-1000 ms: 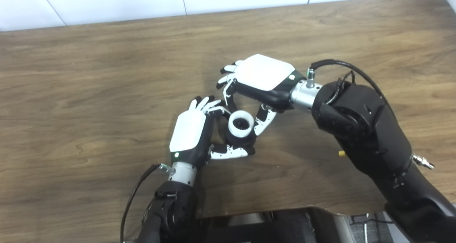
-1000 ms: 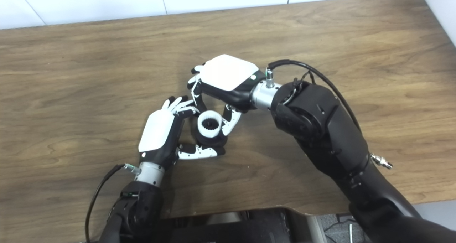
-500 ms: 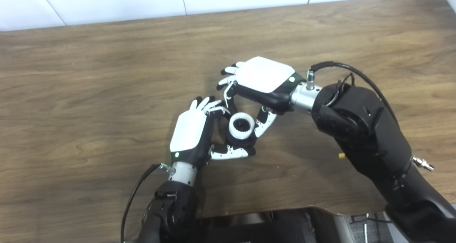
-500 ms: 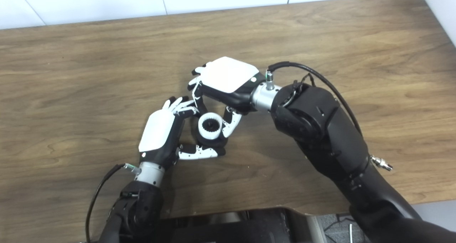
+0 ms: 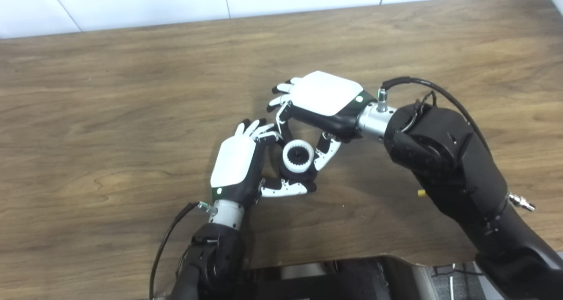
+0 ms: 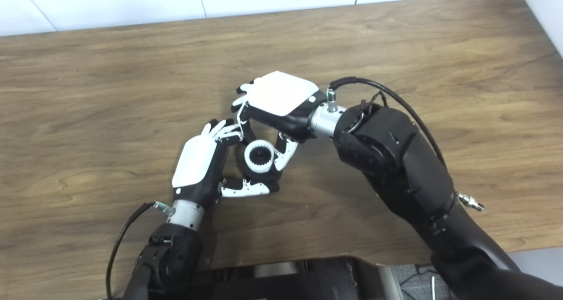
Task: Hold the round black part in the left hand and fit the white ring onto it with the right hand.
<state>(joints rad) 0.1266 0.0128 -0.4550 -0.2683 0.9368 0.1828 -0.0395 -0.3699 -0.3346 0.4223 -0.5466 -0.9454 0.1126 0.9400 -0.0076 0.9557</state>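
Note:
A white ring (image 5: 298,155) with a toothed inner edge sits on top of the round black part (image 5: 295,174), near the middle of the wooden table (image 5: 110,106). My left hand (image 5: 239,163) is shut on the black part, its thumb curled under it from the near side. From the upper right comes my right hand (image 5: 323,98), whose fingers and thumb pinch the white ring on both sides. Most of the black part is hidden by the ring and the fingers.
The table's near edge (image 5: 396,256) runs along the bottom of the view, and a white wall (image 5: 176,1) stands behind the far edge. A small yellow speck (image 5: 421,192) sits on the side of my right forearm.
My right hand has sunk a little toward the left hand, and the ring sits slightly lower on the black part. The left hand has stayed in place.

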